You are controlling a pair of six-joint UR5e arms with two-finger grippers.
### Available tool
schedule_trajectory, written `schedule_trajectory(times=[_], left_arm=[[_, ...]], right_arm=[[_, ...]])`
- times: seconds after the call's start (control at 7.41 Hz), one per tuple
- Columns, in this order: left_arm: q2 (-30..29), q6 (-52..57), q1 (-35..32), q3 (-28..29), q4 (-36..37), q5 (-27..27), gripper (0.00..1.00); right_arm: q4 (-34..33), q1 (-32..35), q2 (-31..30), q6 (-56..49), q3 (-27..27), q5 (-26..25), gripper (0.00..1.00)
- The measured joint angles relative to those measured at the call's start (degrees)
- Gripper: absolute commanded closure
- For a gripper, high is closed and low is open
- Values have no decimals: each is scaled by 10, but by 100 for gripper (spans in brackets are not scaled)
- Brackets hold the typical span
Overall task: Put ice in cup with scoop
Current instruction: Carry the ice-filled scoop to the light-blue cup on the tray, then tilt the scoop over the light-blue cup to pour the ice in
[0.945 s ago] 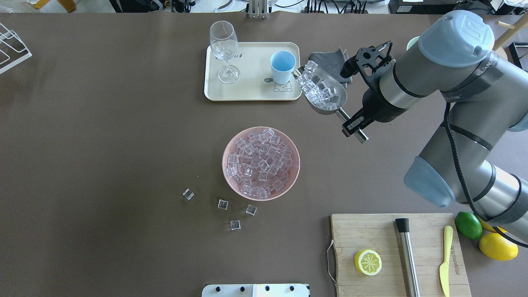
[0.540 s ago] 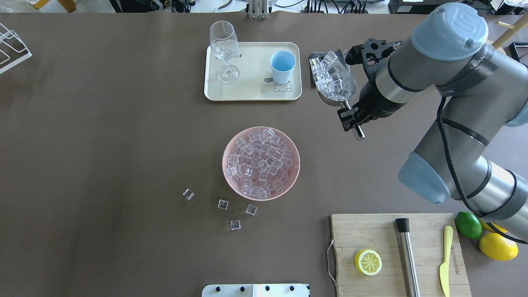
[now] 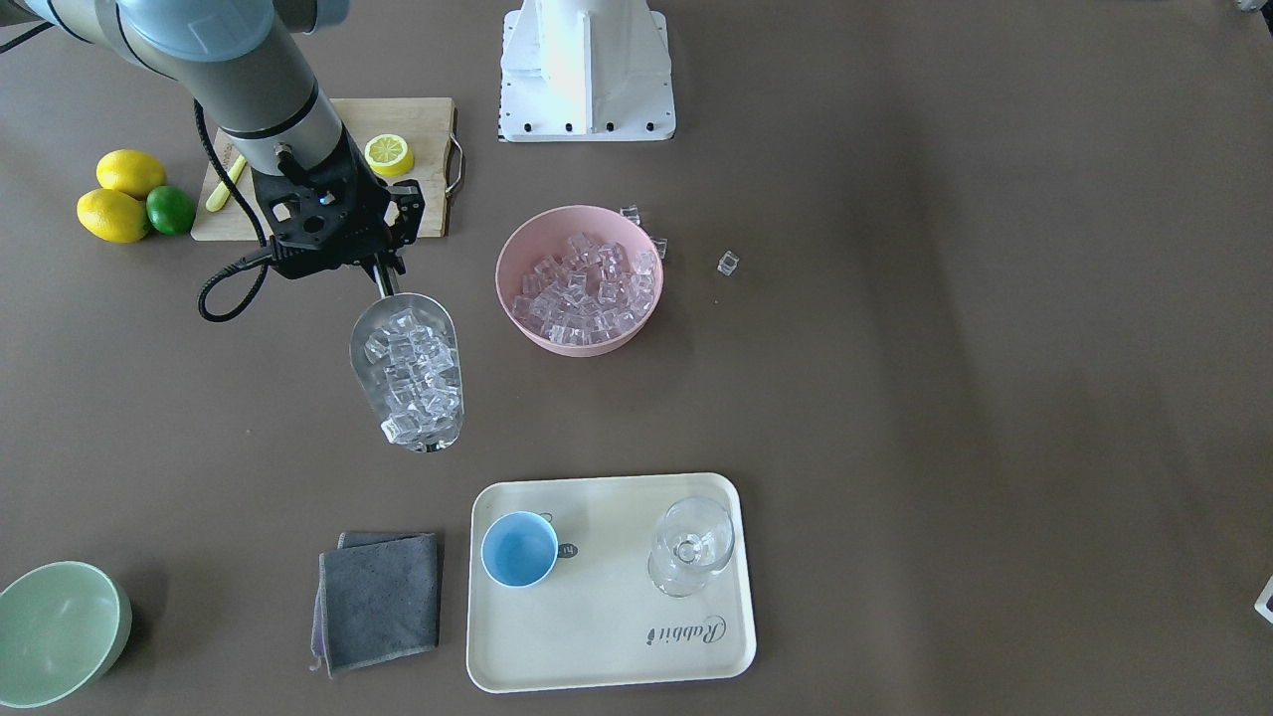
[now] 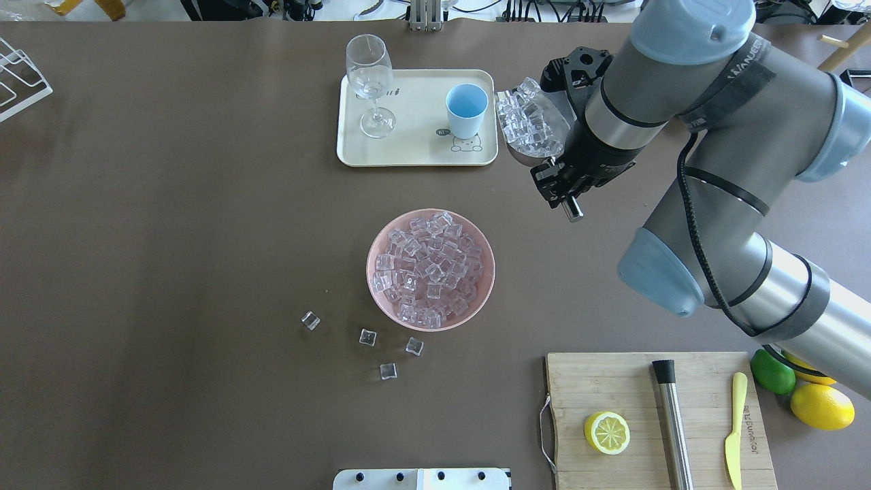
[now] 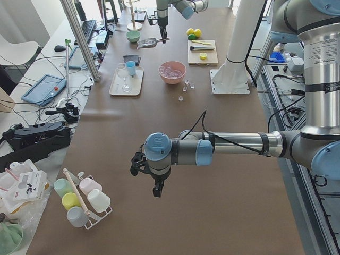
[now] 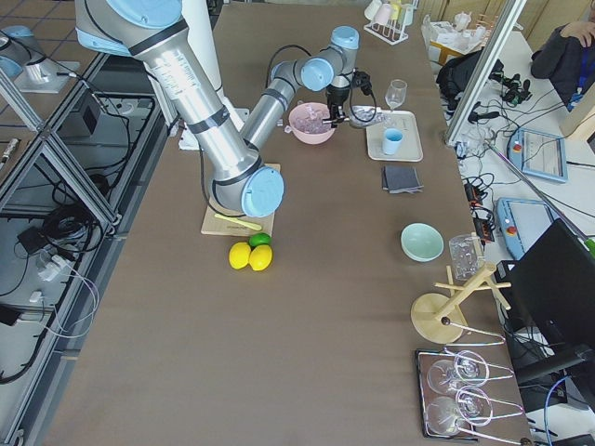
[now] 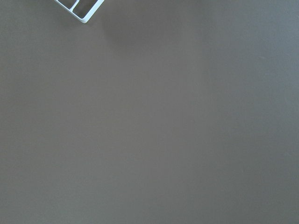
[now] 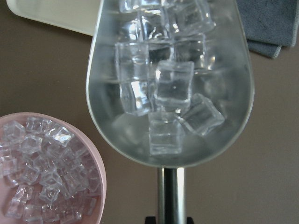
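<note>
Right gripper (image 4: 559, 185) clamped on the loaded scoop (image 8: 131, 135), beside the cup (image 4: 467, 109); nothing poured yet.
The thin handle is gripped; the trough, heaped with ice (image 8: 174, 86), is held just short of the cup's rim, off the tray (image 4: 408, 153). As the trough is judged wider than the cup, cubes could be spilled beside the cup if tipped quickly.

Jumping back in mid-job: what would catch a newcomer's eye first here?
The steel scoop, heaped with ice and gripped by its handle in the right hand, hangs near the tray edge, beside the blue cup. Next, the pink bowl of cubes mid-table, with a few strays near it.
</note>
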Motion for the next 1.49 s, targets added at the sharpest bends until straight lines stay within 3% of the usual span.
schedule_trajectory(times=[0.68, 1.49], left_arm=[[1, 0, -1, -4, 0, 0, 1], [5, 0, -8, -5, 0, -30, 1]], right_arm=[[-12, 0, 82, -24, -126, 15, 100], [-14, 39, 147, -42, -258, 116, 100]])
